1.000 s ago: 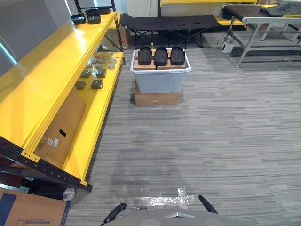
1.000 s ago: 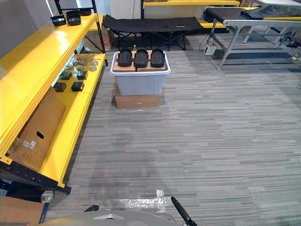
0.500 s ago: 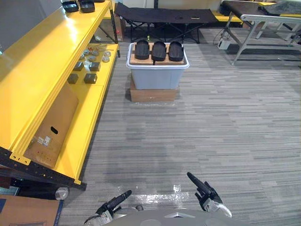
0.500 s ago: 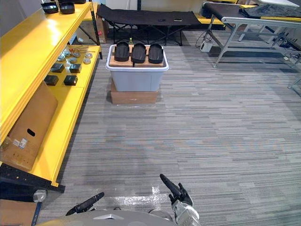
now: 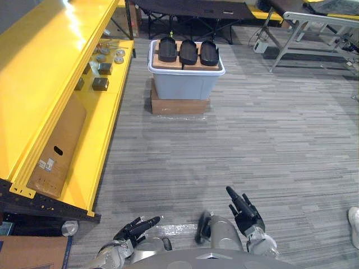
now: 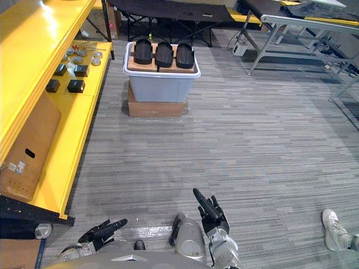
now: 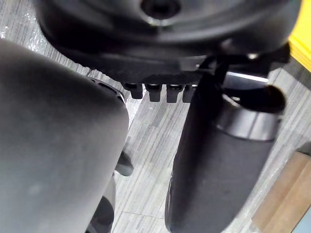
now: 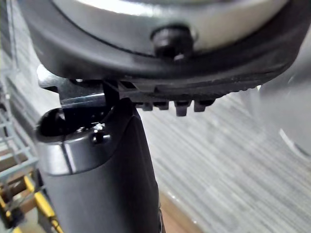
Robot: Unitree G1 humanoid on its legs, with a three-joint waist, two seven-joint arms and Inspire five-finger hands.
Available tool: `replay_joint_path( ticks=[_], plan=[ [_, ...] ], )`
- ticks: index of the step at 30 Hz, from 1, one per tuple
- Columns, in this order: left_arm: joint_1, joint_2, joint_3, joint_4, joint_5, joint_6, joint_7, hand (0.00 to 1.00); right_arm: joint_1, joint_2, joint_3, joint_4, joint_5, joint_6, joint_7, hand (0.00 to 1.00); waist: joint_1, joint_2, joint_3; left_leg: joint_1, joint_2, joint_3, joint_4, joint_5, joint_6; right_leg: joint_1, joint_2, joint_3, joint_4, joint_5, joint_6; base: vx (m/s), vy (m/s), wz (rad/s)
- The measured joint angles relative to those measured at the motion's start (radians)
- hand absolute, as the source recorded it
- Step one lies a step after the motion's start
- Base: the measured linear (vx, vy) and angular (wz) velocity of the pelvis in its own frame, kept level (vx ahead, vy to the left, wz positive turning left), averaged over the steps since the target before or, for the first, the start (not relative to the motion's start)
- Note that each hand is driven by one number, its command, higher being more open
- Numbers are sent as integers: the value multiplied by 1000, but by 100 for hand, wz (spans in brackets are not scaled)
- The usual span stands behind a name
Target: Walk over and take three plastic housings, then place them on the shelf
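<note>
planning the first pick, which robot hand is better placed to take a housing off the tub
Right, marginally. The right robot hand is open and reaches further forward than the left robot hand. The three black plastic housings on the grey plastic tub lie far ahead, roughly centred, so walking comes first.

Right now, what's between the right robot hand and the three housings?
Bare grey floor, seen in the left eye view: nothing stands between the right robot hand and the grey bin whose top carries the housings.
</note>
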Motion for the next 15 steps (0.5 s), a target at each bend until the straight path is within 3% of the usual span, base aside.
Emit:
replay_joint_path(
  ticks=[2, 4, 6, 7, 8, 9, 10, 11, 12, 15],
  plan=[
    [-2, 1, 0, 20, 0, 0, 2, 100, 26, 19, -24, 20, 1, 2, 0, 100, -1, -9, 9, 42, -9, -1, -9, -14, -23, 13, 11, -4, -76, 44, -17, 225, 1, 14],
    [8, 1, 2, 29, -1, 1, 5, 100, 47, 33, -54, 22, 5, 11, 3, 100, -2, -4, 14, 84, -9, 0, -5, -52, -76, 24, 14, -9, -54, 49, -55, 321, -41, 7],
    [30, -3, 17, 32, -35, -7, 9, 100, 55, 34, -76, 20, 6, 41, 4, 100, -2, 5, 5, 89, 23, 6, 84, -179, -104, 22, 29, -12, 44, -1, -130, 403, -131, -8],
    [38, -8, 19, 40, -43, -9, 12, 100, 59, 30, -78, 20, 6, 46, 3, 100, -3, 16, -3, 83, 44, 9, 117, -213, -120, 23, 39, -22, 74, -11, -145, 391, -178, -18],
    [53, -27, 19, 75, -51, -19, 18, 100, 76, 13, -77, 20, 5, 55, 2, 100, 0, 59, -33, 79, 112, 27, 171, -276, -207, 26, 87, -47, 100, -26, -164, 511, -161, -11],
    [71, -39, 37, 86, -54, -48, 25, 100, 81, 9, -77, 23, 5, 58, 4, 100, -5, 69, -56, 27, 147, 26, 296, -270, -216, 41, 105, -51, 93, -31, -162, 532, -171, -3],
    [56, -44, 93, 87, -67, -80, 33, 100, 83, 6, -81, 42, 3, 57, 12, 100, -11, 73, -56, -101, 216, 43, 585, -237, -234, 59, 126, -65, 77, -1, -195, 541, -177, 5],
    [45, -46, 99, 87, -78, -86, 36, 100, 78, -3, -83, 53, 0, 60, 13, 100, -7, 82, -58, -155, 261, 44, 715, -182, -236, 86, 151, -72, 50, -9, -211, 638, -238, -2],
    [16, -49, 130, 95, -96, -94, 44, 100, 62, -18, -88, 73, -23, 67, 24, 100, 5, 112, -32, -277, 334, 26, 978, -54, -189, 186, 186, -68, -20, -23, -233, 652, -221, -9],
    [7, -72, 158, 93, -127, -88, 45, 100, 25, -28, -102, 118, -76, 64, 28, 100, 7, 86, -8, -366, 266, 5, 941, -106, -206, 292, 169, -38, -74, -38, -224, 432, -109, -28]
  ],
)
